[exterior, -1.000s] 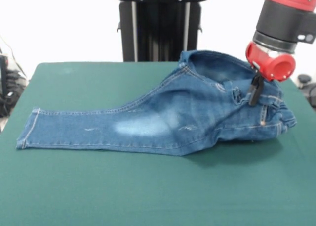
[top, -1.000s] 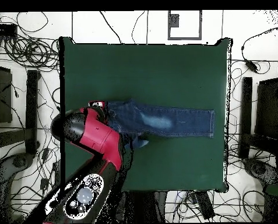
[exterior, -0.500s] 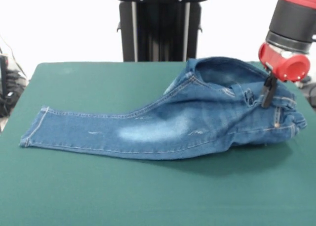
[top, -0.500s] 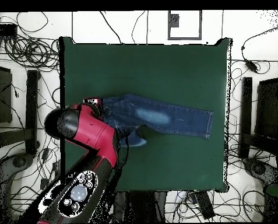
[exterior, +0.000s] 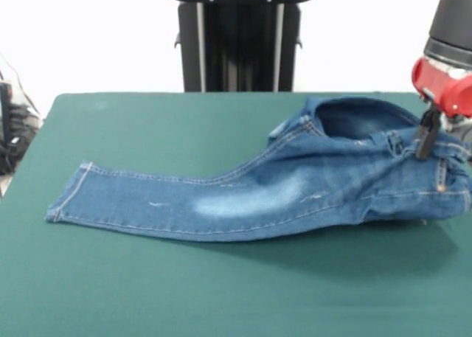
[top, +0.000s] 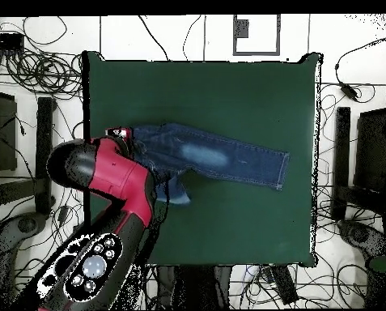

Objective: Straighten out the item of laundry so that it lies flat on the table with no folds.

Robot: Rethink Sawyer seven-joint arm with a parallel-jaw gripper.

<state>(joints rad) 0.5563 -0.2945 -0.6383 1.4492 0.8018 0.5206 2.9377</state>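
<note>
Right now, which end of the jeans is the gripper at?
The waist end of the jeans: the gripper pinches its raised waistband, while the hemmed leg end lies flat on the table.

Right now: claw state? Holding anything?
Claw: shut on the jeans, pinching the waistband end, which is lifted off the table.

Front cam low, close, facing across table (exterior: pixel 147 293); overhead cam high, straight down, whole table (top: pixel 228 89); both share tabletop.
</note>
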